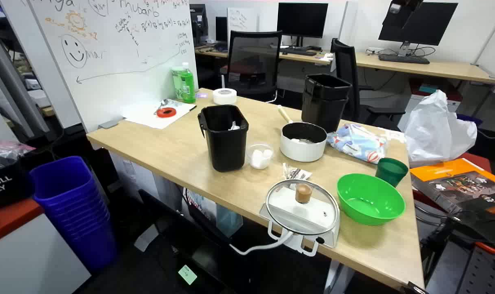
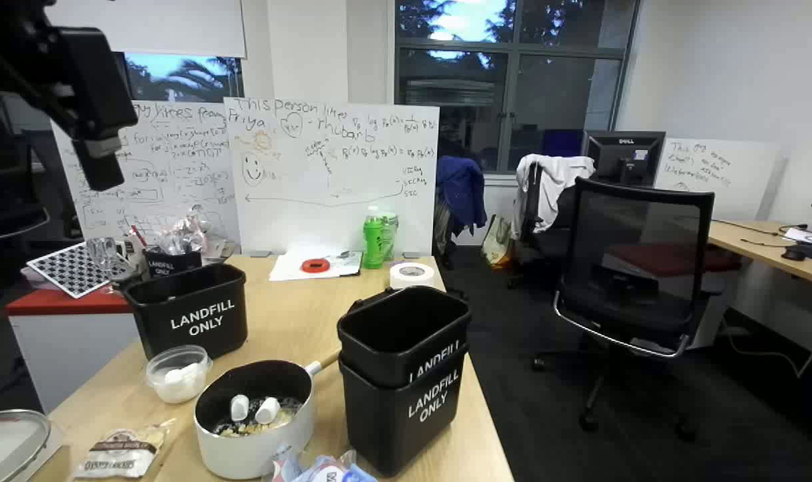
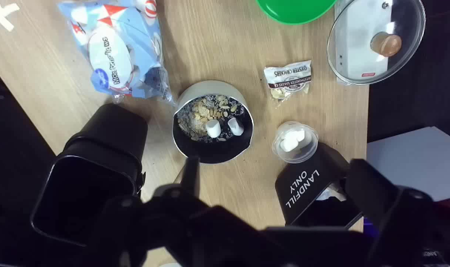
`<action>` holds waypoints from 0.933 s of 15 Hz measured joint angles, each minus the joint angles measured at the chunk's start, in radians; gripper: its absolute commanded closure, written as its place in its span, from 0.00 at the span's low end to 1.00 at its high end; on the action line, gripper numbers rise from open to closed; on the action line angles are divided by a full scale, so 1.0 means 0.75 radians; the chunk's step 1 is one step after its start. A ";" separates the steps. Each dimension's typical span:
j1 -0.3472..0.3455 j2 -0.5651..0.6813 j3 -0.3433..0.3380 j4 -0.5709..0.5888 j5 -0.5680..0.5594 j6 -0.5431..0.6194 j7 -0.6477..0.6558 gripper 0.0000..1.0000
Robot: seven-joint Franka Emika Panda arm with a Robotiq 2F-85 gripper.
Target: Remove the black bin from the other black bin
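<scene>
My gripper (image 3: 275,168) is wide apart, its two fingers (image 3: 191,176) spread across the lower half of the wrist view, above the table (image 3: 243,189). In an exterior view I see it at the upper left of the frame, apart from the bins. The black bin (image 2: 402,335) sits upright, nested in the other black bin (image 2: 406,422), right of the frame's lower centre, its rim just above the lower bin's rim. In the wrist view I have the pair at lower left, partly hidden by my gripper. Just beside them stands a white saucepan (image 1: 302,151) with two white pieces inside; a marshmallow bag (image 3: 109,55) lies near it. A third black bin (image 1: 227,147), white showing in its mouth, stands mid-frame, a clear tub (image 3: 302,152) just beside it.
</scene>
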State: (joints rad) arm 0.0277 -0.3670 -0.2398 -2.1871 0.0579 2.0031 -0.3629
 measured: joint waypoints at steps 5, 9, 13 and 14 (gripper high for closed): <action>-0.003 0.000 0.003 0.000 0.000 0.000 0.000 0.00; -0.028 0.050 0.002 0.024 0.000 0.026 0.060 0.00; -0.065 0.209 0.002 0.110 0.028 0.108 0.207 0.00; -0.072 0.255 0.003 0.139 0.040 0.128 0.254 0.00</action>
State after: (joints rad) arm -0.0261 -0.1757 -0.2375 -2.0825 0.0875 2.0995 -0.1727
